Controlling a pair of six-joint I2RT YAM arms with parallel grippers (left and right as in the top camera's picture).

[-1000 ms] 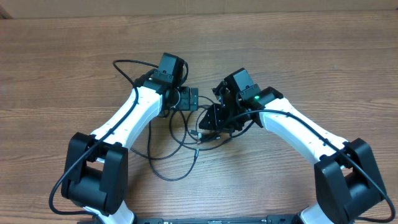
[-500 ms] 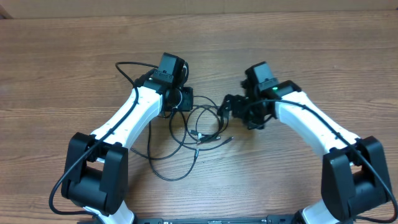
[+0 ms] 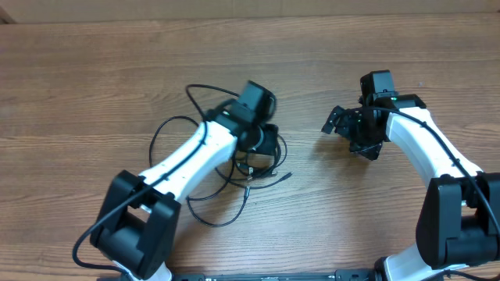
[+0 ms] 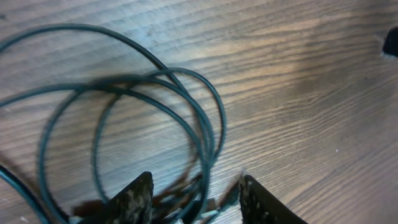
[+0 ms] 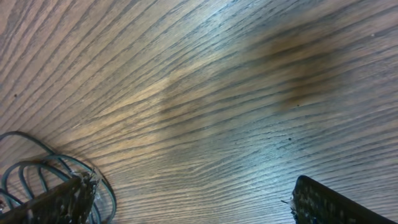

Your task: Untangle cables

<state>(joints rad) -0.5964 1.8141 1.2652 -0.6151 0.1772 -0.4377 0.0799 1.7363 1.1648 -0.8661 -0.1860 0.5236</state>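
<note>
Between parted fingers [image 4: 134,200] of left pincer [image 4: 194,182], looped cables [image 4: 204,152], right pincer [image 5: 193,182] wide open, well apart.

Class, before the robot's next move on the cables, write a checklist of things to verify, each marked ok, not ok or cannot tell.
1. Left gripper open: ok, cable strands run between its fingers.
2. Right gripper open and empty: ok, apart from the bundle.
3. Cables separated: not ok, the loops overlap.
4. A plug end lies free on the table: ok.
5. Left fingers touching a strand: cannot tell.
</note>
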